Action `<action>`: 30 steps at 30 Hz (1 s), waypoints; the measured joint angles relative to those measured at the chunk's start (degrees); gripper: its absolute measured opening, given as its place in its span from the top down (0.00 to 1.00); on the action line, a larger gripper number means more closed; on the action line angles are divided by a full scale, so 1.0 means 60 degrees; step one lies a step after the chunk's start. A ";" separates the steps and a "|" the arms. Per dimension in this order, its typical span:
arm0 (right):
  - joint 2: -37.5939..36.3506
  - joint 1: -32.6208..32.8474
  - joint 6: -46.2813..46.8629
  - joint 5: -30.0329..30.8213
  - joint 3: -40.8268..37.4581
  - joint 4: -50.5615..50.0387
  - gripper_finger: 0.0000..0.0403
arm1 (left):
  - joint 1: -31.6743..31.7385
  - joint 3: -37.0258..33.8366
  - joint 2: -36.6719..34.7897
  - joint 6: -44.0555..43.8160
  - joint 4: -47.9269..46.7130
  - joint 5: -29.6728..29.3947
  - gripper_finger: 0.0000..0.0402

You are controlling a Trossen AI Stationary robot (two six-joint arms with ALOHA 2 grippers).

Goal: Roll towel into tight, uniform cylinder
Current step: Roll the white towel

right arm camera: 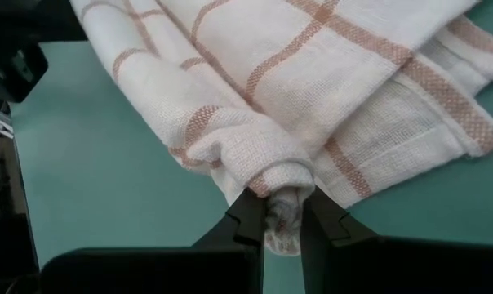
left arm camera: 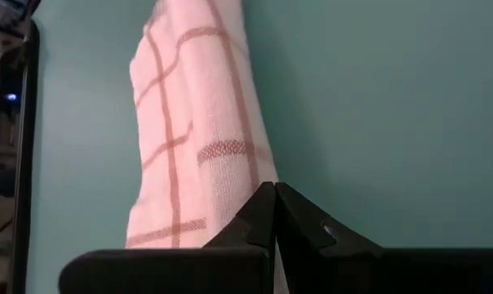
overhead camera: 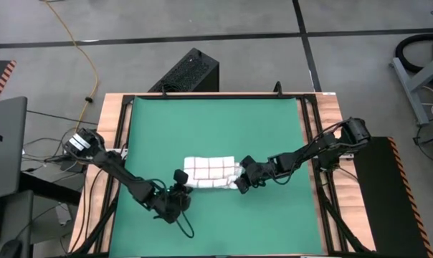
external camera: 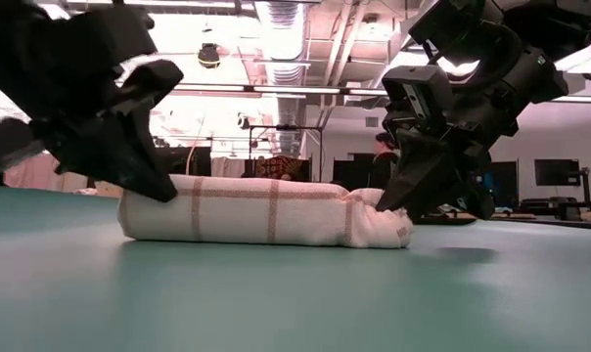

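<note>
The towel [overhead camera: 211, 173], white with red-brown checks, lies rolled into a short thick roll on the green mat [overhead camera: 216, 122], its length running left to right. It also shows in the low view [external camera: 266, 210]. My left gripper [overhead camera: 179, 188] is shut at the roll's left end [left arm camera: 275, 196]. My right gripper [overhead camera: 241, 183] is shut on bunched cloth at the roll's right end [right arm camera: 283, 220]. Beside that bunch, a hemmed edge [right arm camera: 442, 122] of the towel shows among the roll's layers. My left gripper has its shut fingertips [left arm camera: 263, 204] against the roll's left end [left arm camera: 222, 175], slanting down from the table's left near side. I cannot tell whether any cloth lies between them. The roll lies on the mat. My right gripper pinches a bunched fold of several layers [right arm camera: 281, 204] at the roll's right end between its two fingers. The fingers [external camera: 393, 196] slant down from the table's right. The cloth reaches through past the fingertips. The roll rests on the mat.
Open green mat lies on all sides of the roll. Black rails [overhead camera: 313, 143] and wooden strips border the mat. A black box [overhead camera: 188, 72] stands beyond the far edge. A laptop [overhead camera: 5, 143] sits off the table's left.
</note>
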 joint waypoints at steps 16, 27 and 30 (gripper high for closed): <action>0.0000 -0.0018 -0.0045 -0.0174 0.0000 0.0066 0.87 | 0.0934 -0.0292 -0.0837 0.1320 0.0165 -0.0020 1.00; 0.0000 -0.0022 -0.0070 -0.0199 0.0000 0.0069 0.87 | 0.1773 -0.2059 -0.0947 0.1130 0.2422 0.0838 1.00; 0.0000 -0.0022 -0.0070 -0.0243 0.0000 0.0069 0.87 | 0.1989 -0.2410 -0.0951 0.0878 0.2544 0.0852 1.00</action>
